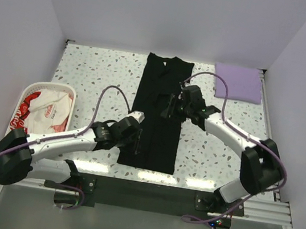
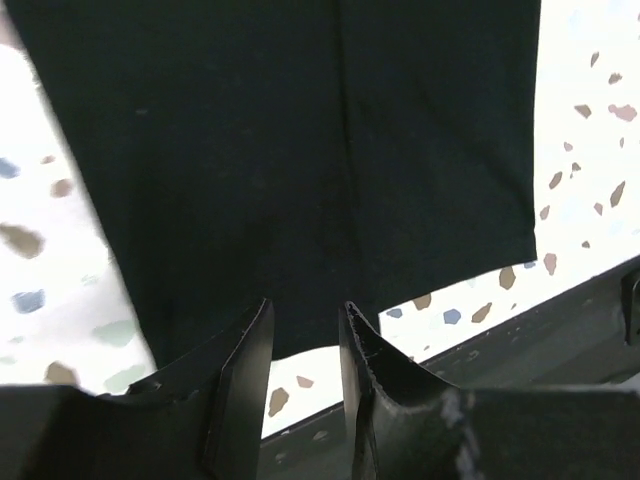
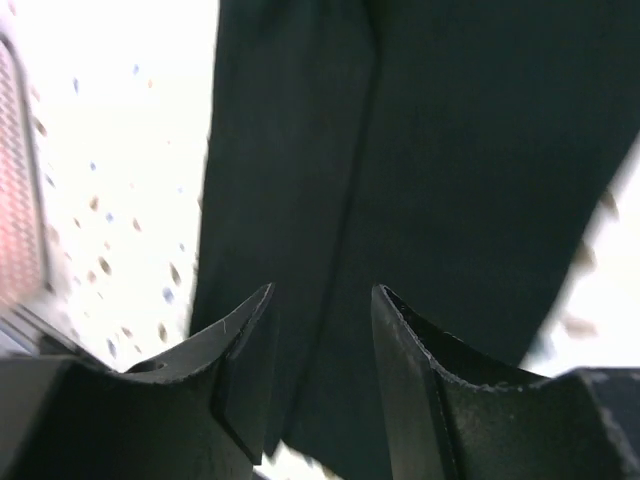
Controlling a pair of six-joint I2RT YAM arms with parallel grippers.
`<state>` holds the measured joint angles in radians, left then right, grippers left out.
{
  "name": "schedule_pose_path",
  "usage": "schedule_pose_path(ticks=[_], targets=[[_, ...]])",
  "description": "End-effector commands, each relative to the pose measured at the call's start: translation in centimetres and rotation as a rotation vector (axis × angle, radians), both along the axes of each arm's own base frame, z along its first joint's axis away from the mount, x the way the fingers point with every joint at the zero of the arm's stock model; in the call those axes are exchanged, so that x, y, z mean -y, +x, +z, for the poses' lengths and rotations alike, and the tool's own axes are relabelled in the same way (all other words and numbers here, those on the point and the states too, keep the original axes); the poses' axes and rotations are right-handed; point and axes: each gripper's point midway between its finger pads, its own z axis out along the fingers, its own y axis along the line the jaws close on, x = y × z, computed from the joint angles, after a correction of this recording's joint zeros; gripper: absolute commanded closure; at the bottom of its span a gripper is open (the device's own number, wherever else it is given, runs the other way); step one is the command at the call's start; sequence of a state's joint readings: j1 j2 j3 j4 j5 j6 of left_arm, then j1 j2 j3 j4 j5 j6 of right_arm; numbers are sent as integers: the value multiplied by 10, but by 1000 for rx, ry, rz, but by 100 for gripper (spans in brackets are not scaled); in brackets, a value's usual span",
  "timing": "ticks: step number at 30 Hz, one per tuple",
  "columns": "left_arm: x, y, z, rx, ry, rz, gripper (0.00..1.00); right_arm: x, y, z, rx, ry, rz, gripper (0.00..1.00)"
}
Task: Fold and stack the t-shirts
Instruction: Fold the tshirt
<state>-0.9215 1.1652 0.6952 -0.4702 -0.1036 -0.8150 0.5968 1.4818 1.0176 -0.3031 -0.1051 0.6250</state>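
A black t-shirt [image 1: 157,147] lies folded into a long narrow strip down the middle of the speckled table. My left gripper [image 1: 135,128] hovers at its left edge near the front; in the left wrist view the left gripper [image 2: 305,322] is open just over the shirt's [image 2: 300,150] near hem, nothing between the fingers. My right gripper [image 1: 170,107] hangs over the strip's middle; the right wrist view shows this gripper [image 3: 320,300] open above the black cloth [image 3: 450,150]. A folded lavender t-shirt [image 1: 238,83] rests at the back right. A white t-shirt with red lettering [image 1: 50,108] sits crumpled in the basket.
The white slotted basket [image 1: 53,85] stands at the left edge of the table, beside my left arm. White walls close in the table on the left, back and right. A dark metal rail [image 1: 147,191] runs along the near edge between the arm bases.
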Motion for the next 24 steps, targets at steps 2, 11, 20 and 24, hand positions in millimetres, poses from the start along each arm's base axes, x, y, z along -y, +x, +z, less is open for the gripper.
schedule_pose_path(ticks=[2, 11, 20, 24], targets=[[42, -3, 9, 30, -53, -154, 64, -39, 64, 21, 68, 202, 32, 54], [60, -31, -23, -16, -3, -237, 53, -43, 153, -4, 80, 272, -136, 51], [58, -32, -29, -19, 33, -250, 52, -50, 188, -34, 49, 295, -189, 51], [58, -34, -36, -32, 57, -262, 55, -50, 193, -36, 46, 299, -194, 51]])
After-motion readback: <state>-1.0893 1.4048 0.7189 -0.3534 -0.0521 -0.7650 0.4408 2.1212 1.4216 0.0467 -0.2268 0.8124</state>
